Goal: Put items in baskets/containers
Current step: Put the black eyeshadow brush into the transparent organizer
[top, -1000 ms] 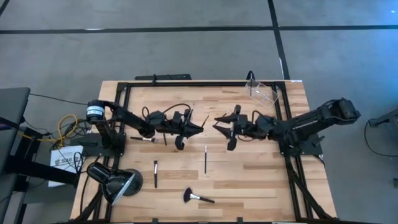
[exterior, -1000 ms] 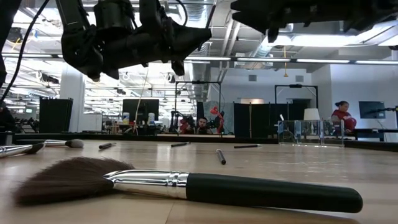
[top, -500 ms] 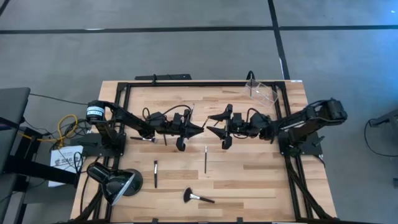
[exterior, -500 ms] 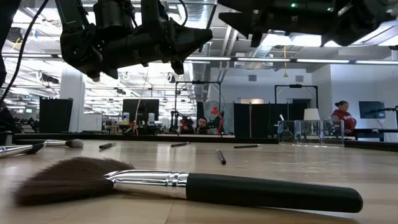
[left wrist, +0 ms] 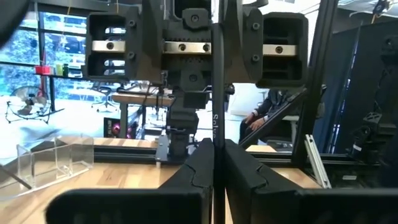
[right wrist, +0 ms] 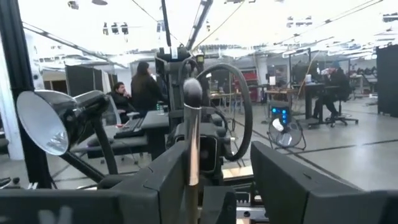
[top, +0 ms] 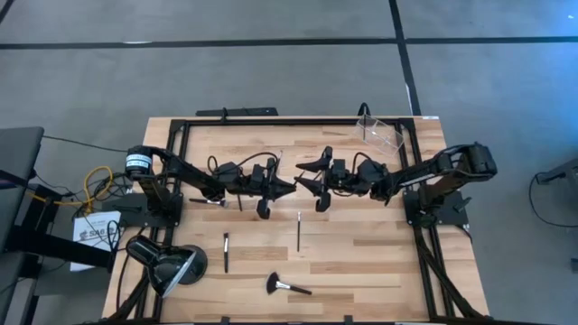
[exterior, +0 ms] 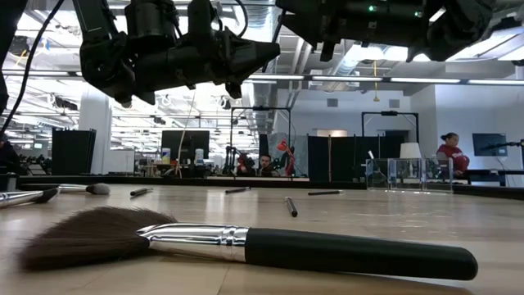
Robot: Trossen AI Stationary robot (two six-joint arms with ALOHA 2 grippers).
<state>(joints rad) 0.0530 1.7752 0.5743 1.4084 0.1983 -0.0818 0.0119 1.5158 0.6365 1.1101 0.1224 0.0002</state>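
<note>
Brushes: at least six lie loose on the table [top: 361, 262]; left gripper [top: 291, 187] clamps another, right gripper [top: 305, 173] spread around it.

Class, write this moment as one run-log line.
left gripper: shut on thin brush, above mid-table | right gripper: open, fingers either side of that brush | clear holder: far right corner

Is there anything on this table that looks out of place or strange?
Nothing looks damaged or spilled. The loose brushes, such as the fluffy brush, lie scattered on the table, and the clear holder stands upright at the far corner. The left gripper holds a thin brush upright.
</note>
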